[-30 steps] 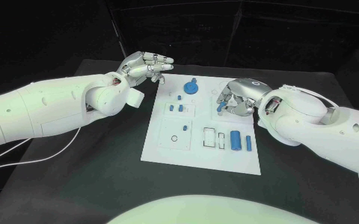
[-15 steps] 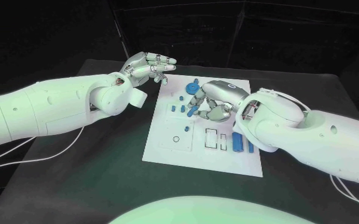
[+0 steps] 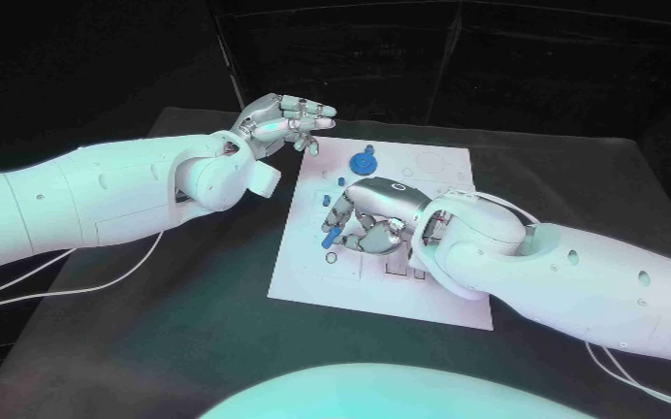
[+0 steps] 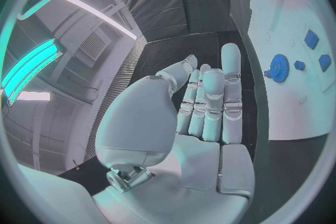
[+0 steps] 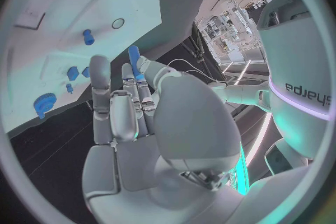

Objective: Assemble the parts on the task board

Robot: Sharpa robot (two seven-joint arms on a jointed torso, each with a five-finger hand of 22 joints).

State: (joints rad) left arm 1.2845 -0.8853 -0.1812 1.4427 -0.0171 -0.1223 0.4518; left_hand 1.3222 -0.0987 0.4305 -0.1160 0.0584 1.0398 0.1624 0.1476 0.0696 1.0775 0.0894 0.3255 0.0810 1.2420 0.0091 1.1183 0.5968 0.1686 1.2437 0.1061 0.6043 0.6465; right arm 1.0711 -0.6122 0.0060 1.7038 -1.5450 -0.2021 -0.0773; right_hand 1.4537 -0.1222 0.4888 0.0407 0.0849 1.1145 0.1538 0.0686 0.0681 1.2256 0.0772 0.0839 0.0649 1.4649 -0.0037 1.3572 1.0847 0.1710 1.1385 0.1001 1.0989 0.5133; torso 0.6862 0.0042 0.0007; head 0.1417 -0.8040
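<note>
Task board is half hidden by the right hand, its fingers pinching a blue part; left hand fingers curled, empty.

The left arm enters from the left edge, its left hand raised at upper centre-left, fingers loosely curled and holding nothing. The right arm sweeps in from lower right; the right hand at frame centre pinches a small blue part.
</note>
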